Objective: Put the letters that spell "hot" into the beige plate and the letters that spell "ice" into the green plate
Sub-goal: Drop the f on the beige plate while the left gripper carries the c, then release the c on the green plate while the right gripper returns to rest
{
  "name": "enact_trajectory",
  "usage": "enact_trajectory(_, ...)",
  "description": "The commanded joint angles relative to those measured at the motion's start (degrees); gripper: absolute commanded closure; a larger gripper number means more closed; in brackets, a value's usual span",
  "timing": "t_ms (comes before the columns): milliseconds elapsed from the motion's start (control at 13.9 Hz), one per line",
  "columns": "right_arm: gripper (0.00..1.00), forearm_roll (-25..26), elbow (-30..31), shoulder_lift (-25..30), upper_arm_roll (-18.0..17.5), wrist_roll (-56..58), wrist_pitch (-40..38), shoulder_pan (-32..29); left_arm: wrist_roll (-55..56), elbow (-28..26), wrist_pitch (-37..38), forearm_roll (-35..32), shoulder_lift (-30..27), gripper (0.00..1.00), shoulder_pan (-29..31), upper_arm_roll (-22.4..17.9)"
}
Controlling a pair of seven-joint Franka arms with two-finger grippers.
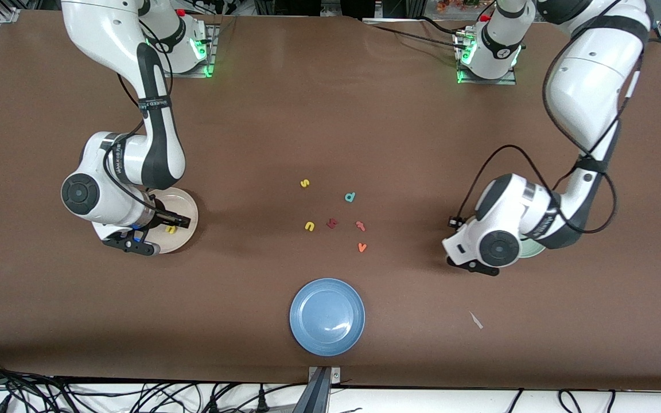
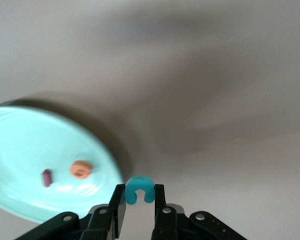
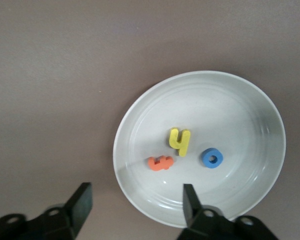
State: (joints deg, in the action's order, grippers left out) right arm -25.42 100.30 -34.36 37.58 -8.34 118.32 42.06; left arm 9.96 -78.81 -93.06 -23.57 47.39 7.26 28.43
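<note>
My left gripper (image 2: 140, 194) is shut on the teal c (image 2: 139, 189), which hangs over the table just off the rim of the green plate (image 2: 20, 145). In that plate lie the dark red i (image 2: 47, 177) and the orange e (image 2: 81, 169). In the front view the left arm covers most of the green plate (image 1: 533, 250). My right gripper (image 3: 136, 202) stands open and empty over the edge of the beige plate (image 3: 155, 110). That plate holds the yellow h (image 3: 179, 141), the orange t (image 3: 160, 163) and the blue o (image 3: 212, 158). In the front view the beige plate (image 1: 188, 207) lies toward the right arm's end of the table.
Loose letters lie mid-table: yellow s (image 1: 304, 183), teal d (image 1: 350, 197), yellow n (image 1: 309, 226), a dark red letter (image 1: 332, 223), a red-orange t-like letter (image 1: 360, 225), orange v (image 1: 362, 247). A blue plate (image 1: 327, 316) sits nearer the camera, beside a white scrap (image 1: 475, 320).
</note>
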Motion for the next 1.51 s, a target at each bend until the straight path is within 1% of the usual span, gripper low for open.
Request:
enact_trajectory(0, 0.00, -0.95, -2.38, 0.79, -0.05, -2.28, -3.00, -0.14, -5.37, -8.01, -0.36, 0.01, -6.25, 1.00, 2.93, 0.13)
enact_trajectory(72, 0.00, -0.95, -3.61, 0.78, -0.05, -4.64, -4.06, -0.49, -7.21, -9.33, -1.24, 0.01, -6.87, 1.00, 4.24, 0.13)
enact_trajectory(216, 0.00, -0.95, -5.55, 0.61, -0.05, -8.26, -5.91, -0.58, -12.40, -13.89, -5.96, 0.01, -8.27, 1.00, 7.84, 0.22)
enact_trajectory(503, 0.00, -0.68, -6.17, 0.34, -0.23, -8.10, -7.31, -0.40, -15.93, -23.74, -15.03, -0.25, -11.35, 1.00, 11.28, 0.05)
enact_trajectory(575, 0.00, -0.33, -6.69, 0.17, -0.32, -8.01, -7.58, -0.49, -16.37, -25.32, -16.87, -1.21, -11.45, 1.00, 12.16, 0.13)
enact_trajectory(647, 0.00, 0.54, -6.87, 0.52, -1.28, -8.01, -7.50, -1.71, -16.72, -27.08, -19.41, -2.70, -11.36, 0.99, 13.04, 0.13)
enact_trajectory(719, 0.00, 2.11, -7.48, 2.00, -6.24, -8.09, -7.49, -7.20, -16.81, -28.93, -22.92, -3.50, -11.36, 0.99, 13.74, 0.13)
enact_trajectory(791, 0.00, 5.61, -7.84, 3.75, -14.73, -8.18, -7.41, -13.70, -16.90, -29.64, -24.26, -3.50, -11.36, 0.99, 14.71, 0.13)
enact_trajectory(863, 0.00, 11.65, -7.84, 5.25, -20.13, -7.92, -7.49, -18.72, -16.90, -29.65, -24.19, -3.50, -11.45, 0.99, 14.72, 0.13)
enact_trajectory(934, 0.00, 16.84, -7.84, 6.14, -23.57, -7.66, -7.58, -22.08, -17.07, -29.73, -24.01, -3.50, -11.79, 1.00, 14.80, 0.13)
enact_trajectory(1006, 0.00, 19.33, -7.75, 7.71, -26.48, -7.39, -8.10, -25.24, -18.03, -29.74, -24.01, -3.50, -11.80, 0.99, 14.89, 0.13)
enact_trajectory(1078, 0.00, 20.05, -7.58, 9.21, -28.86, -7.39, -8.46, -27.80, -18.91, -29.74, -24.10, -3.50, -11.80, 0.99, 15.06, 0.13)
enact_trajectory(1150, 0.00, 20.23, -7.40, 11.31, -30.45, -7.39, -10.11, -30.00, -19.18, -29.74, -24.10, -3.50, -11.80, 0.99, 15.41, 0.13)
enact_trajectory(1222, 0.00, 20.32, -7.40, 13.24, -30.99, -7.39, -11.26, -31.07, -19.27, -29.82, -24.01, -3.50, -11.80, 0.98, 15.51, 0.13)
enact_trajectory(1294, 0.00, 20.41, -7.40, 15.18, -31.08, -7.39, -12.23, -31.77, -19.27, -29.74, -24.10, -3.50, -11.80, 0.91, 15.51, 0.13)
enact_trajectory(1366, 0.00, 20.93, -7.40, 17.37, -31.08, -7.39, -14.07, -32.13, -19.19, -29.74, -24.01, -3.50, -11.80, 0.54, 15.51, 0.13)
enact_trajectory(1438, 0.00, 22.85, -7.40, 19.48, -31.25, -7.48, -16.87, -32.57, -19.27, -29.74, -24.01, -3.42, -11.80, 0.01, 15.68, 0.22)
